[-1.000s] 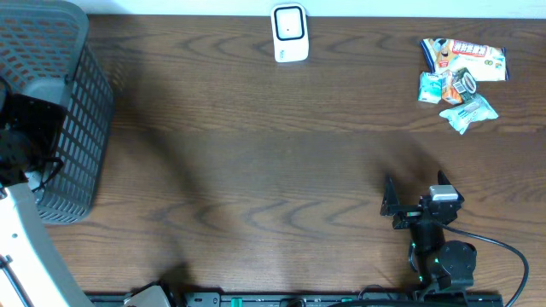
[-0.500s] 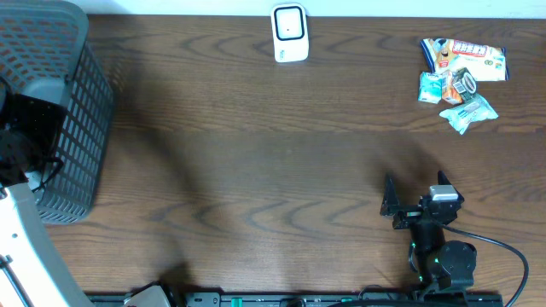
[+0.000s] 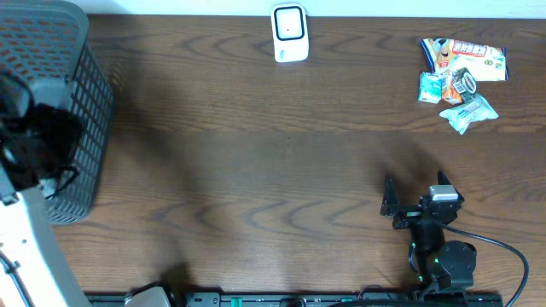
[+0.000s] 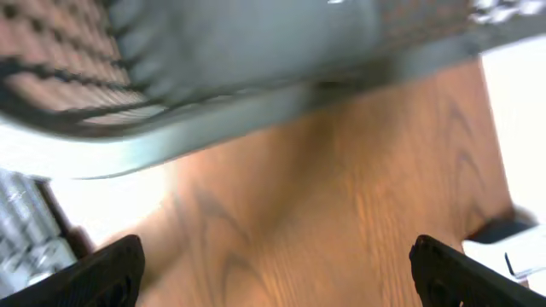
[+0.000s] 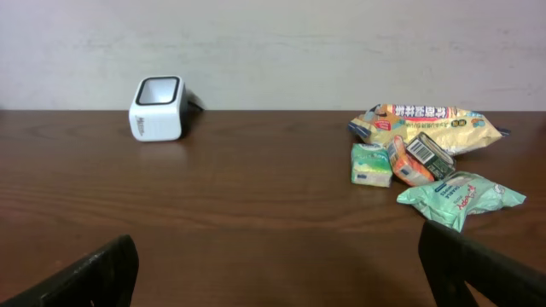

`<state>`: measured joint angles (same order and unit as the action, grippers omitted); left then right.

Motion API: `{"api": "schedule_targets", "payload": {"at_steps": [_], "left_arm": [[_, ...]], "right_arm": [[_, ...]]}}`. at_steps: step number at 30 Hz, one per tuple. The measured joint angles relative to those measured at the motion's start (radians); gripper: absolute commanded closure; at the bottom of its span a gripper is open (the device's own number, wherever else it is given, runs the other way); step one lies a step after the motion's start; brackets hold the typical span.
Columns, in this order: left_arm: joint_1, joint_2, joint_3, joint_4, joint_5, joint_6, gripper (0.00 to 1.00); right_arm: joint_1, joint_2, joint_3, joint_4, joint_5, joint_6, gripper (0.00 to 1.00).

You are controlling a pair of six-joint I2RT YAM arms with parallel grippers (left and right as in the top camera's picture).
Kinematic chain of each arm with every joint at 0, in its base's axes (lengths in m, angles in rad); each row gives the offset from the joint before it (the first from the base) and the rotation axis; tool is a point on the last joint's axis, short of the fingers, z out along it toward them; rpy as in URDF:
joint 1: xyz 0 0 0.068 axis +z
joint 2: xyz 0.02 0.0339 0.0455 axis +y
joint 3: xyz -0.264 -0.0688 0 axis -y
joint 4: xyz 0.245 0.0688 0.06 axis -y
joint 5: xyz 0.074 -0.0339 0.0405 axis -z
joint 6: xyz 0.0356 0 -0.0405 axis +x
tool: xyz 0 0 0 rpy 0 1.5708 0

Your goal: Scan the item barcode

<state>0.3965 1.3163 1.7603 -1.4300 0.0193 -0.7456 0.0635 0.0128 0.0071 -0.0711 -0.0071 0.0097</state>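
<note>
Several snack packets (image 3: pixel 461 72) lie in a pile at the table's far right corner. In the right wrist view they are a yellow bag (image 5: pixel 431 122), a small green pack (image 5: pixel 371 164), an orange pack showing a barcode (image 5: pixel 418 158) and a mint-green pouch (image 5: pixel 461 196). The white scanner (image 3: pixel 290 32) stands at the far centre edge, also seen as the scanner (image 5: pixel 159 108). My right gripper (image 3: pixel 415 188) rests open and empty near the front right, well short of the pile. My left gripper (image 3: pixel 43 143) hangs open and empty over the basket's right wall.
A grey mesh basket (image 3: pixel 77 77) fills the far left corner; the left wrist view shows the basket (image 4: pixel 213 60) blurred above bare wood. The left gripper (image 4: pixel 277 273) and right gripper (image 5: pixel 281 273) have only tabletop between their fingers. A pale wall backs the table.
My left arm has shifted a little to the right and nearer over the basket's edge. The right arm and the packets have not moved.
</note>
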Motion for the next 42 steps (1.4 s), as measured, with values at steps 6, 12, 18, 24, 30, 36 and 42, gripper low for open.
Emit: {"api": "schedule_targets", "payload": {"at_steps": [6,12,18,24,30,36,42], "left_arm": [[-0.199,-0.076,-0.108,0.183,0.002,0.131,0.02],[-0.333,-0.200,-0.286,0.308,0.005,0.318,0.02],[-0.348,-0.383,-0.531,0.447,0.005,0.415,0.02],[-0.348,-0.610,-0.754,0.537,0.004,0.439,0.02],[-0.348,-0.842,-0.868,0.540,0.000,0.442,0.03],[-0.348,-0.930,-0.882,0.577,0.045,0.554,0.02],[-0.364,-0.960,-0.954,0.708,0.127,0.692,0.02]], "right_arm": [[0.000,0.000,0.000,0.000,0.000,0.000,0.01],[0.000,0.000,0.000,0.000,0.000,0.000,0.01],[0.000,-0.001,0.000,0.000,0.000,0.000,0.01],[0.000,-0.001,0.000,0.000,0.000,0.000,0.01],[0.000,-0.001,0.000,0.000,0.000,0.000,0.01],[0.000,-0.001,0.000,0.000,0.000,0.000,0.01],[0.000,-0.001,0.000,0.000,0.000,0.000,0.01]]}}
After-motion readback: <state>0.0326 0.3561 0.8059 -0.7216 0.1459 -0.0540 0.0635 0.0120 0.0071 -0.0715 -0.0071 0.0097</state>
